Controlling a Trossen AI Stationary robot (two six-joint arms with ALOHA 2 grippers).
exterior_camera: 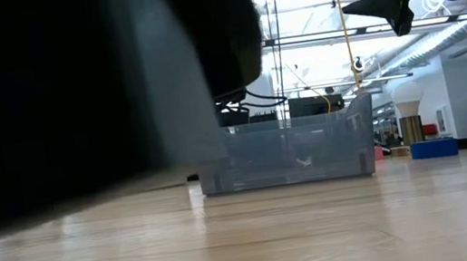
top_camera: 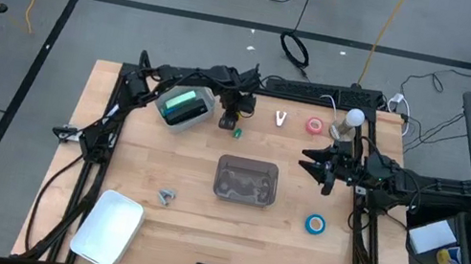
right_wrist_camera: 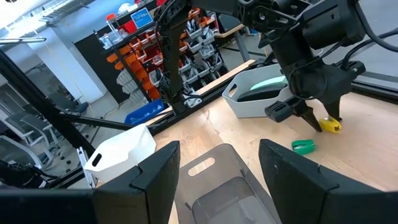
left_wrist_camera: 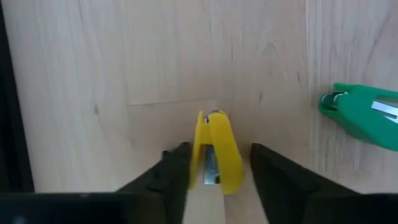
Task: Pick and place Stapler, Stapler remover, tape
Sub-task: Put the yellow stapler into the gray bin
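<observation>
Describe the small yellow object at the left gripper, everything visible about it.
The yellow object is small, glossy, plastic-looking, with a grey metal strip between its two arms. It lies on the wooden table between the open fingers of the left gripper, which straddle it without visibly touching. A green object lies apart beside it.

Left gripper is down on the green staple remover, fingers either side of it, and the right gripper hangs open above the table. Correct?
Not quite. The left gripper straddles the small yellow stapler; the green staple remover lies off to one side, untouched, as the left wrist view shows. The right gripper does hang open.
</observation>
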